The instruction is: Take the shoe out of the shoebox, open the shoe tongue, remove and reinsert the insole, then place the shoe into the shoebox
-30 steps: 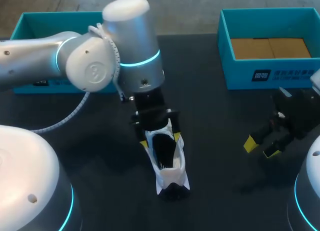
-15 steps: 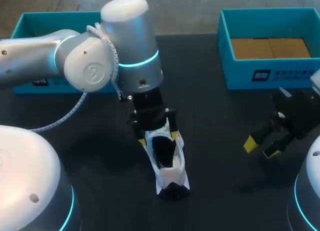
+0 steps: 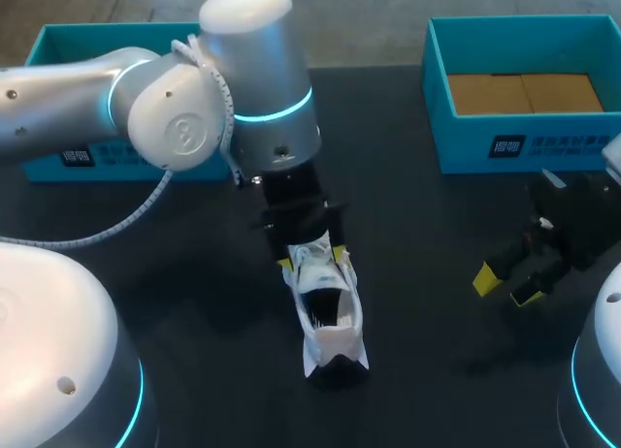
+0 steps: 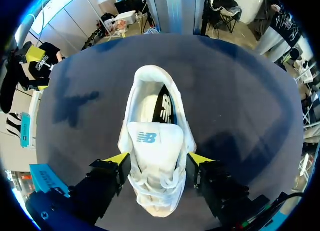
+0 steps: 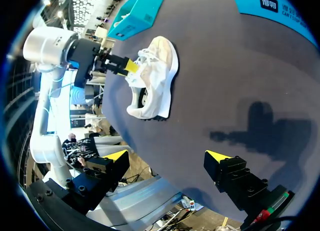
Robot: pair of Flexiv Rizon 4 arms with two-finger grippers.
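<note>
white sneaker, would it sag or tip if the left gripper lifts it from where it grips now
Probably light: the white sneaker looks like soft fabric. The left gripper pinches its laced front, so the heel would likely droop. The tongue stands loose and may flop.

The left arm [image 3: 175, 128] is lying across the bench's [image 3: 427, 273] middle, blocking the far-left approach. Its gripper [image 3: 312, 262] is pressing both sides of the white shoe [image 3: 328, 317] at the laced end, leaving the heel opening uncovered. Bare bench is separating the shoe from the right gripper [image 3: 506, 285], which is hanging spread with nothing between its fingers. The teal shoebox [image 3: 456, 143] is walling off the far-right corner.
</note>
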